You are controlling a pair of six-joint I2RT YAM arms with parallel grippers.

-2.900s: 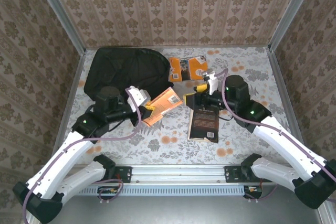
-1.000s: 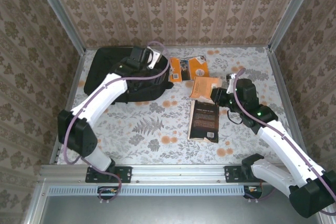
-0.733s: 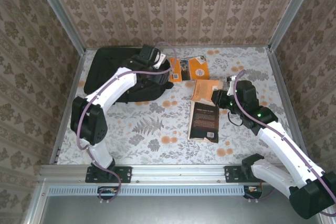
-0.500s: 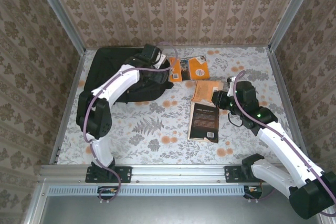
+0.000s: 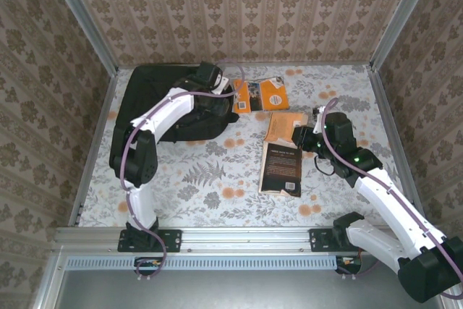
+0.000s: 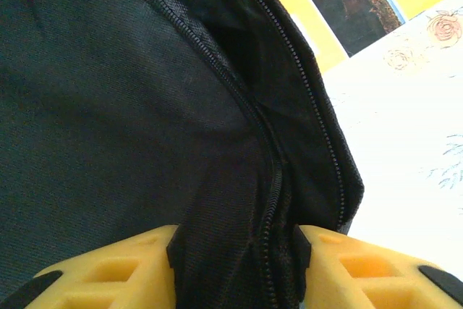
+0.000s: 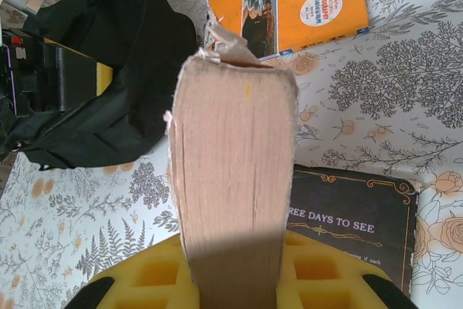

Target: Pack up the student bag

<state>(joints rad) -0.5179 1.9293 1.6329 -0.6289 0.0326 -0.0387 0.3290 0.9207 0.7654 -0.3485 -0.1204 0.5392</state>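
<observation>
Left claw (image 6: 235, 255) is closing on the zipper edge of the black student bag (image 5: 155, 99) at the tabletop's (image 5: 217, 175) far left, while the right claw (image 7: 235, 276) clamps an orange paperback (image 7: 231, 164) upright; next, the opening likely needs lifting for the book

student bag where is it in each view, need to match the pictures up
top external: student bag upper left, near the far wall.
left wrist: bag left and centre, zipper edge between the yellow fingers.
right wrist: bag upper left, left of the held book.
shared landmark: flat orange book lying beside the bag.
</observation>
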